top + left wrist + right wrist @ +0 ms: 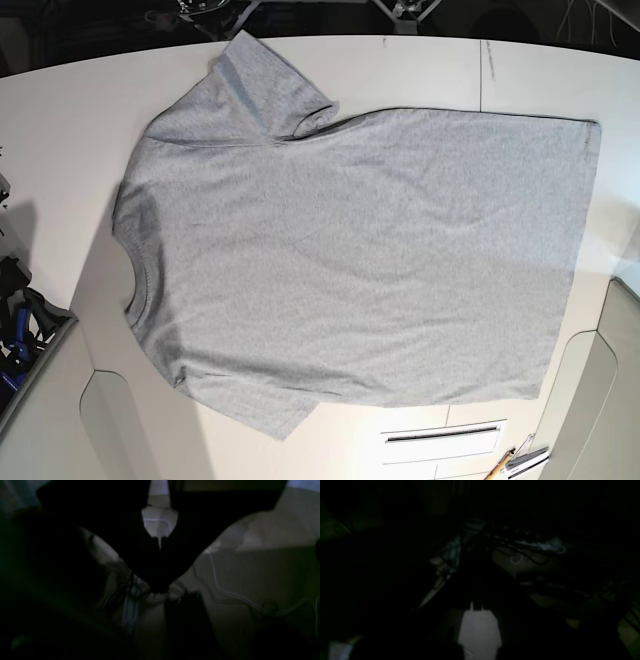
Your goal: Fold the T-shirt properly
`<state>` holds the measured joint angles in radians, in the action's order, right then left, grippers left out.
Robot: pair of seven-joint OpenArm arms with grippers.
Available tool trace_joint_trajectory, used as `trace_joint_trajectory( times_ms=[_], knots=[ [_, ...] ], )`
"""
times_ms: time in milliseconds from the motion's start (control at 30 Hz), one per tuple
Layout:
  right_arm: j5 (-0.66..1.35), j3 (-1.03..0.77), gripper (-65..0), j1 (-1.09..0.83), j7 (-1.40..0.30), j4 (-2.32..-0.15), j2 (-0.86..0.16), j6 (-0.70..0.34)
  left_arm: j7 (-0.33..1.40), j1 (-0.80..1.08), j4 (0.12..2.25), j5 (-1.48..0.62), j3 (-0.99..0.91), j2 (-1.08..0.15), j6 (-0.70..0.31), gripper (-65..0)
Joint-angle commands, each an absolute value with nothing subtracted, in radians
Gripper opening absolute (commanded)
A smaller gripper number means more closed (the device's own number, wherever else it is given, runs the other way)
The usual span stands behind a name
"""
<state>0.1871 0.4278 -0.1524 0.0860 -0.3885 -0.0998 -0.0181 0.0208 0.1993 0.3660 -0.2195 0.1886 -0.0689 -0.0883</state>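
1. Item: light heather-grey cotton T-shirt [370, 250], plain side up, spread on the pale white tabletop [70, 130]; no fold made.
2. Orientation: ribbed neck toward the base view's left, hem toward its right; long axis runs roughly across that view. One sleeve points to the top edge, the other to the bottom.
3. Handling, judged: light, limp, not fragile; liable to wrinkle or drag. Recommended holds: sleeve ends and hem corners, pinching the cloth near its edge.
4. Left dark-fingered gripper [160, 542]: fingertips pressed together, no cloth seen between them.
5. Right dark-fingered gripper [476, 606]: closed; picture too dark to confirm whether anything is pinched.
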Motion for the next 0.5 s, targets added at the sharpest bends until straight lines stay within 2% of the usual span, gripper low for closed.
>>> trace_joint_trajectory(
  times_ms=[0, 167, 333, 467],
  knots=[
    [0.179, 0.429, -65.0, -0.184, 0.094, -0.421, -0.12, -0.022, 0.019, 0.24, 0.395, -0.22, 0.187, -0.097, -0.11, -65.0],
    [0.179, 0.429, -65.0, -0.367, 0.093, -0.628, -0.234, -0.022, 0.02, 0.451, 0.605, -0.233, 0.187, -0.232, -0.216, -65.0],
    [0.179, 0.428, -65.0, -0.598, 0.089, -0.917, -0.381, -0.02, 0.037, 0.699, 0.877, -0.316, 0.184, -0.409, -0.224, -65.0],
    [0.184, 0.369, -65.0, -0.799, 0.046, -1.179, -0.503, -0.002, 0.105, 0.904, 1.105, -0.35, 0.097, -0.534, -0.225, -65.0]
  ],
)
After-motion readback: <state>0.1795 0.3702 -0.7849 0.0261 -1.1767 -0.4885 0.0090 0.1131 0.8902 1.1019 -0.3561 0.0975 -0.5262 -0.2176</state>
